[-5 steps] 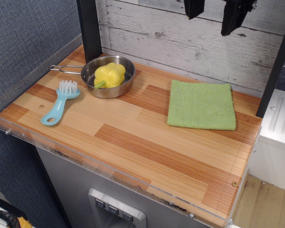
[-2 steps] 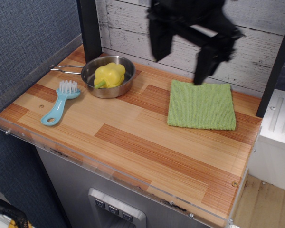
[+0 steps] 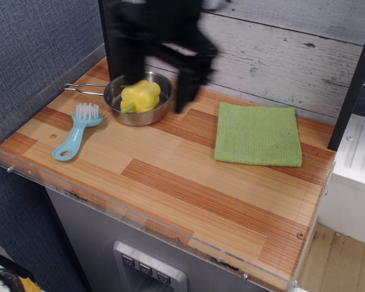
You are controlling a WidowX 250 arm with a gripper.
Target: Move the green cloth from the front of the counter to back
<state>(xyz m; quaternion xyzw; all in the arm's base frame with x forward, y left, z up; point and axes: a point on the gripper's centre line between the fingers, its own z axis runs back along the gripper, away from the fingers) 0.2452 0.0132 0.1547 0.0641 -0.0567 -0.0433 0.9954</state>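
Risk first: gripper (image 3: 157,85) is hanging blurred above the steel bowl (image 3: 138,97), well to the left of the green cloth (image 3: 258,134), with its fingers (image 3: 186,91) standing apart and holding nothing. One finger is sitting just right of the bowl's rim, the other is lost against the dark post (image 3: 117,36) behind the bowl, so how wide the gap runs is hard to judge. If the arm drops from here, a finger is likely clipping the rim and tipping or shoving the bowl; the cause would be the arm sitting over the wrong object. Blur is also suggesting quick motion, which makes a clean stop less sure.

Green cloth is lying flat and square on the counter (image 3: 188,188), to the right of the bowl and apart from it, its far edge close to the plank wall (image 3: 280,55). Judging from that, the cloth looks already near the back, so a fresh grab could drag it forward or bunch it up.

Containers: the bowl is the only one. It is holding a yellow pepper (image 3: 140,95), which is filling most of it and rising above the rim. Bowl's wire handle (image 3: 84,89) is pointing left. Blue brush (image 3: 79,129) is lying on the wood just left of and in front of the bowl, bristles up, not inside anything.
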